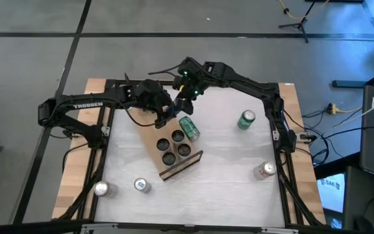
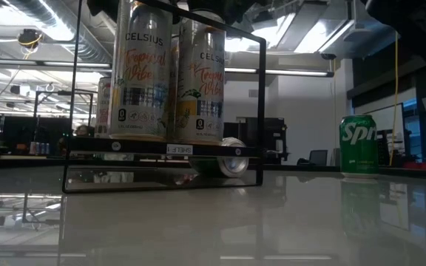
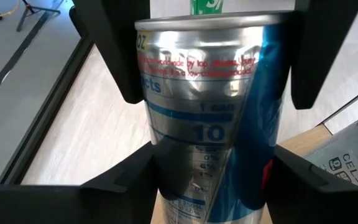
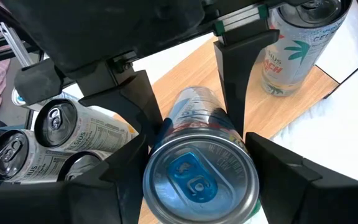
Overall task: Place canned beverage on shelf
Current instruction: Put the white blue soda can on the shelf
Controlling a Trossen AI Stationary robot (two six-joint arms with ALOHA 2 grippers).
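Starting at the left pincer point(image 3: 211, 180): its two fingers flank the silver-and-blue can point(image 3: 210, 93) and look pressed against its sides, so you can treat it as gripping. The right pincer point(image 4: 199, 155) is clamped on the same can, so both arms have it at once. The can hangs tilted in the air over the far end of the shelf point(image 1: 148, 135), tab side facing the right wrist camera, with bare wood beneath it.

You should expect a full can to feel fairly heavy for its size. The wall is thin and stiff until squeezed hard, when it will dent, and the printed metal is smooth and likely slippery. A hold across the straight middle of the body, well clear of the tapered top, looks safest to you. With two grips on one can, one must let go before the other moves, or the can gets twisted between them.

Around it, the shelf carries four upright cans point(image 1: 174, 146) packed together at its near end. A green can point(image 1: 189, 128) lies on its side at the edge of the board, just beside the pincers. You will want to keep clear of both when setting down.

Farther out on the pale, glossy worktop point(image 1: 226, 188), a green Sprite can point(image 1: 246, 119) stands alone. Three more cans stand near the front edge. Beyond the worktop you see a dim workshop with ceiling lights, desks and cables on the floor.
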